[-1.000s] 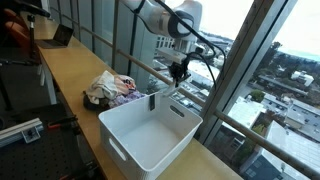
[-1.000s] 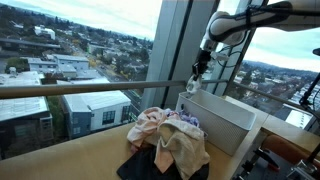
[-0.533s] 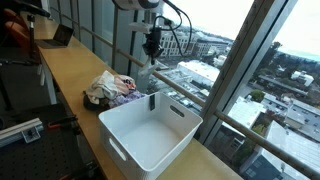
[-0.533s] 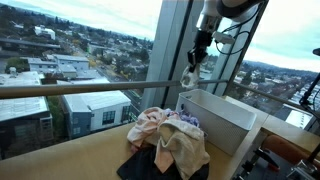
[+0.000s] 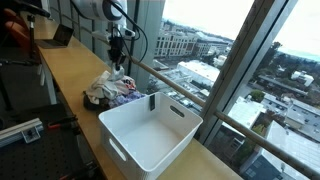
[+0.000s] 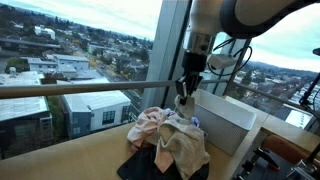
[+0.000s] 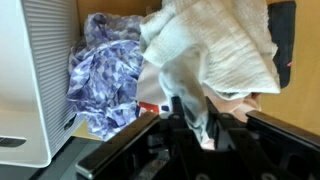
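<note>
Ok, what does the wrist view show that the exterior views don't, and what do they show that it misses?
Only the wrist view: the print of the purple cloth and the weave of the cream cloth, close up. Only the exterior views: the whole arm, the laptop further along the counter, and the city outside. Both: the gripper down at the clothes pile, with the white bin beside it.

A long wooden table [image 5: 68, 72] runs along tall windows [image 5: 250, 60] with dark frames. Beyond the windows, past a metal railing [image 6: 80, 89], low city buildings lie in soft daylight.
</note>
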You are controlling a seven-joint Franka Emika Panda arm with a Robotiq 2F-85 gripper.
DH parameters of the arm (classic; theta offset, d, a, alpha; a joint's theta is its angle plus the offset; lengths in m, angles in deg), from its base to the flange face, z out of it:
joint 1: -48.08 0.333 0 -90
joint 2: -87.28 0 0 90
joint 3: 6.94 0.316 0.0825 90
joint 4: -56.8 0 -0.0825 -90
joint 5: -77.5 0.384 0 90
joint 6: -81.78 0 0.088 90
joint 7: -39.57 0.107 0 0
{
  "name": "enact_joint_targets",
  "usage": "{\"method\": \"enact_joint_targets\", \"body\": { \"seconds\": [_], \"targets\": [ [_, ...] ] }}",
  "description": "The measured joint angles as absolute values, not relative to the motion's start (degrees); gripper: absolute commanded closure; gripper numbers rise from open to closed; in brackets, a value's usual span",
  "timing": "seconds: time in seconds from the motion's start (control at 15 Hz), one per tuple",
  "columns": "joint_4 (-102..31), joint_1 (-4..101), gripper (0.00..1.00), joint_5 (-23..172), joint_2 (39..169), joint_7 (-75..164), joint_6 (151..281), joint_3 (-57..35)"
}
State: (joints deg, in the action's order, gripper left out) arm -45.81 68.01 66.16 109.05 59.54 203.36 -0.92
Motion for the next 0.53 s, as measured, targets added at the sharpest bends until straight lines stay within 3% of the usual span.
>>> {"method": "enact_joint_targets", "body": {
  "seconds": [0.33, 0.53],
  "targets": [
    [-49.0, 68.5, 0.05, 66.0, 106.8, 61.7, 203.5, -0.7],
    [-51.2, 68.5, 0.00, 65.5, 103.3, 62.7, 203.5, -0.7]
  ]
}}
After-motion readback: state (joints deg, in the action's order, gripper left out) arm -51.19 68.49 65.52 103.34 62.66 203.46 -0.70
